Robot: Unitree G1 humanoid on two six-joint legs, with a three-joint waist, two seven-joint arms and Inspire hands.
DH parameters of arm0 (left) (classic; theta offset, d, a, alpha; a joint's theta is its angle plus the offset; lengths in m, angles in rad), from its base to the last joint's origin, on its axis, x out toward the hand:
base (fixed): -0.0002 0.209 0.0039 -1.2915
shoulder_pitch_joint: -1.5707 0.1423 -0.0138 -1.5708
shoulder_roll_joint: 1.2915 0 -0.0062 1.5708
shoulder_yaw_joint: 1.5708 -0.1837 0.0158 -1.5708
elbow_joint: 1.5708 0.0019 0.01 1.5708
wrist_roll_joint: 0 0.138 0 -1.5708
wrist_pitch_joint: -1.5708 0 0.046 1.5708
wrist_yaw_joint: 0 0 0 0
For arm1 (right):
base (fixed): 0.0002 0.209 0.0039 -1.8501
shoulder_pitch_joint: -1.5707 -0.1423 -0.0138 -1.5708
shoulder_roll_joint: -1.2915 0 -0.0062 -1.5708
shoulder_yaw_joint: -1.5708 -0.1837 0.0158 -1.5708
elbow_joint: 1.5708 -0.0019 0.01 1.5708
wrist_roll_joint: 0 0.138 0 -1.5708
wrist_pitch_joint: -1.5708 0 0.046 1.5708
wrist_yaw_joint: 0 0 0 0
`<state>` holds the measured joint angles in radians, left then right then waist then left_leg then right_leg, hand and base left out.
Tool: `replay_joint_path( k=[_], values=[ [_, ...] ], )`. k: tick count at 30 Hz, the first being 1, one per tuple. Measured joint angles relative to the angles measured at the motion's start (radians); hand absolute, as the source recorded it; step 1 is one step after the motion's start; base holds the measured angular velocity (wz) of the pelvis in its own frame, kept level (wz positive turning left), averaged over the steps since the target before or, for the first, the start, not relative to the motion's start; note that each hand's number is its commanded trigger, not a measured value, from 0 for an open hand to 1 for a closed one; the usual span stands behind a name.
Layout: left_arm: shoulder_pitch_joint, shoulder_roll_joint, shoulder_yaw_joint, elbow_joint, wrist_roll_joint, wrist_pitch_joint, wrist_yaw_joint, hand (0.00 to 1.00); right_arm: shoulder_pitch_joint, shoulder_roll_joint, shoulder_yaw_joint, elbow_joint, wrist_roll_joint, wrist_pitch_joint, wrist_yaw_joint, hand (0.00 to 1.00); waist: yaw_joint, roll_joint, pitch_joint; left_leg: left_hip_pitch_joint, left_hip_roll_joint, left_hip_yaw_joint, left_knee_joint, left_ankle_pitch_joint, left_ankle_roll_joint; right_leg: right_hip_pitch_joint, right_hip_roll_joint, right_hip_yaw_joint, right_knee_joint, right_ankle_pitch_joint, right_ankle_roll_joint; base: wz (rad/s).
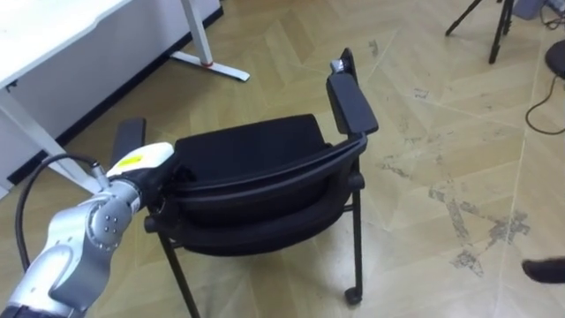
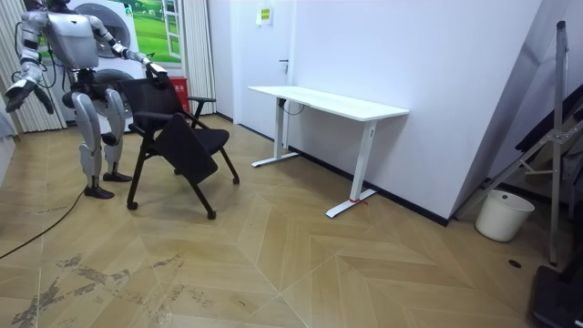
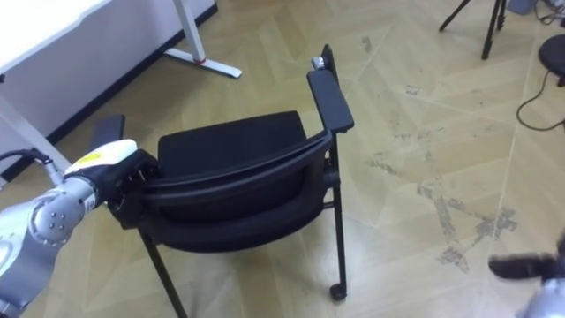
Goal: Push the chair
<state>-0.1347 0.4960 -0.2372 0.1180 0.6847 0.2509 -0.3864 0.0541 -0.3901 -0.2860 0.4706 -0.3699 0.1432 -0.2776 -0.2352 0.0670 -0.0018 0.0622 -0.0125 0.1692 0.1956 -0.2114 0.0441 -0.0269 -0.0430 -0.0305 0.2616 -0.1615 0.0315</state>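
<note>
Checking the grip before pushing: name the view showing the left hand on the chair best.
Right eye view: left hand is close, fingers curled over the chair backrest's end. Left eye view shows the same. Room view shows it from afar, grip unreadable.

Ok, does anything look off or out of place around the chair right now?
Only the floor: pale scuffed patches mar the wood on the robot's right of the chair. The chair itself looks intact, with the left hand at one end of its backrest.
</note>
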Motion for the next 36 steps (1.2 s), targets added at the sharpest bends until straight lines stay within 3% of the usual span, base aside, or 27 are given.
replay_joint_path(
  k=[8,15,25,36],
  values=[
    [0.001,0.000,-0.011,0.002,-0.005,-0.034,0.048,1.00,0.002,0.000,0.123,-0.271,-0.151,0.033,0.054,0.00,0.033,0.003,0.0039,0.002,0.001,0.008,-0.008,0.000,0.000,-0.007,0.003,0.006,-0.002,0.001,-0.001,-0.03],
    [-0.001,-0.001,-0.013,-0.002,-0.009,-0.063,0.076,1.00,-0.083,0.000,0.197,-0.292,-0.217,0.051,0.107,0.00,0.076,0.002,0.0136,0.002,0.001,0.036,-0.014,0.000,0.000,-0.027,0.006,0.033,0.016,0.000,0.001,-0.11],
    [-0.011,0.001,-0.013,0.009,-0.006,-0.099,0.099,1.00,-0.192,-0.004,0.275,-0.334,-0.226,0.060,0.177,0.00,0.084,-0.011,0.0193,-0.003,0.002,0.033,-0.008,0.000,0.000,-0.032,0.005,0.030,0.020,-0.001,0.000,0.01],
    [-0.045,0.009,-0.014,0.063,0.008,-0.153,0.103,1.00,-0.207,-0.005,0.379,-0.375,-0.270,0.053,0.325,0.00,0.106,-0.052,0.0175,0.002,0.007,0.033,0.002,0.000,0.000,-0.022,0.009,0.026,0.029,-0.002,-0.006,0.00]
  ],
)
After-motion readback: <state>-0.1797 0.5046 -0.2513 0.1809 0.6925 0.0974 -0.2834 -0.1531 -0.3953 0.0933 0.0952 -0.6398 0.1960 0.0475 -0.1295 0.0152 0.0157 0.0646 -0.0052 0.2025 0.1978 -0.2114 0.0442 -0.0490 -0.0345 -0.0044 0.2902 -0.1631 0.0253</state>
